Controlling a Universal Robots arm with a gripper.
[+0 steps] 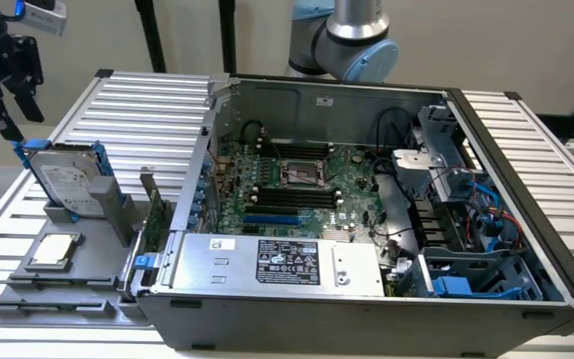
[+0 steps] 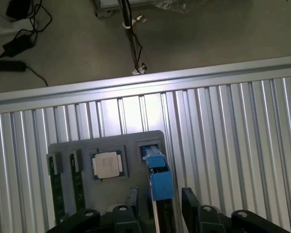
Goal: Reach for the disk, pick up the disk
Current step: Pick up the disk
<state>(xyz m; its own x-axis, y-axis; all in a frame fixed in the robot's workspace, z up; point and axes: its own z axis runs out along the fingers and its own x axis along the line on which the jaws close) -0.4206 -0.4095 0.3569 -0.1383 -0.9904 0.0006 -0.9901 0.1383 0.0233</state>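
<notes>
**Gripper [image 1: 8,112] open above the disk [image 1: 68,176], nothing grabbed**

Black fingers [image 2: 189,201] are spread, one on each side of the disk [image 2: 160,182], with a gap showing on both sides, so nothing is clamped. The disk stands on edge in a slot of the grey plastic holder [image 1: 98,262]. That sits on the ribbed metal table [image 1: 147,97] at the exterior view's left, beside the open computer case [image 1: 367,97].

Its broad silver face with the white label is vertical and looks toward the exterior camera, and the thin edge points up at the gripper. The slot hides the bottom part, so I can't call which way the long side runs.

The exterior view gives you the label and the blue frame. From the wrist you get the narrow blue edge end-on, and the square silver chip [image 2: 106,165] lying flat just beside it.
</notes>
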